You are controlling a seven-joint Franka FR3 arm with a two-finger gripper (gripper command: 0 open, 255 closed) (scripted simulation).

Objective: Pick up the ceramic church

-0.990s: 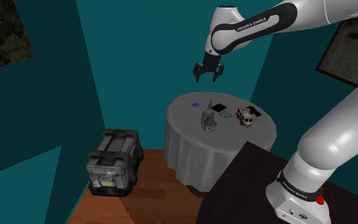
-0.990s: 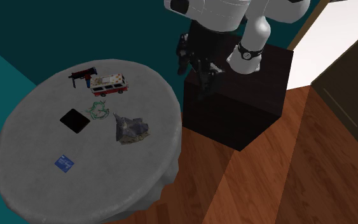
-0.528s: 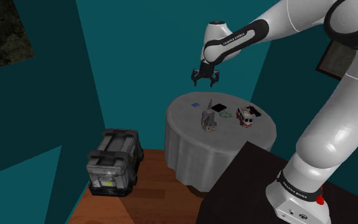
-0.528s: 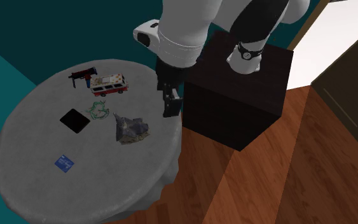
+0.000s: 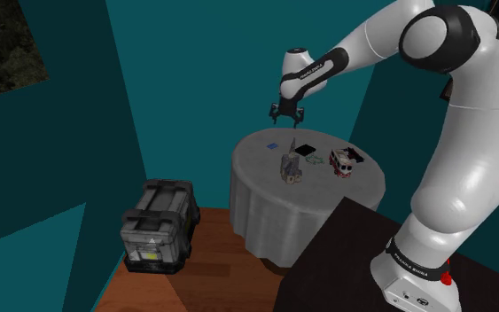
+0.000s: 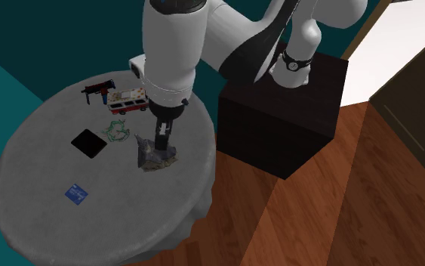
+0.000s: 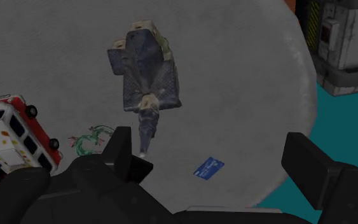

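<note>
The church (image 7: 144, 76) is a small grey-blue model with a pointed spire, lying on the round grey table (image 7: 247, 70). It sits near the table's middle in the shoulder view (image 5: 289, 168) and close to the stand-side edge in the second exterior view (image 6: 156, 156). My black gripper (image 5: 284, 112) hangs well above the tabletop. In the second exterior view the gripper (image 6: 160, 140) overlaps the church. In the wrist view the gripper (image 7: 215, 162) is open, its fingers wide apart, with the spire tip just ahead of one finger (image 7: 121, 147). Nothing is held.
On the table (image 6: 127, 211) lie a red-and-white toy bus (image 6: 130, 100), a black toy gun (image 6: 97, 90), a green trinket (image 6: 117, 131), a black square (image 6: 87, 143) and a blue card (image 6: 75, 193). A grey crate (image 5: 157, 226) stands on the wooden floor. The black stand (image 6: 282, 113) adjoins the table.
The arm has swung out from beside the stand across the table. The gripper moved leftward in the second exterior view and now hangs over the church, still open.
</note>
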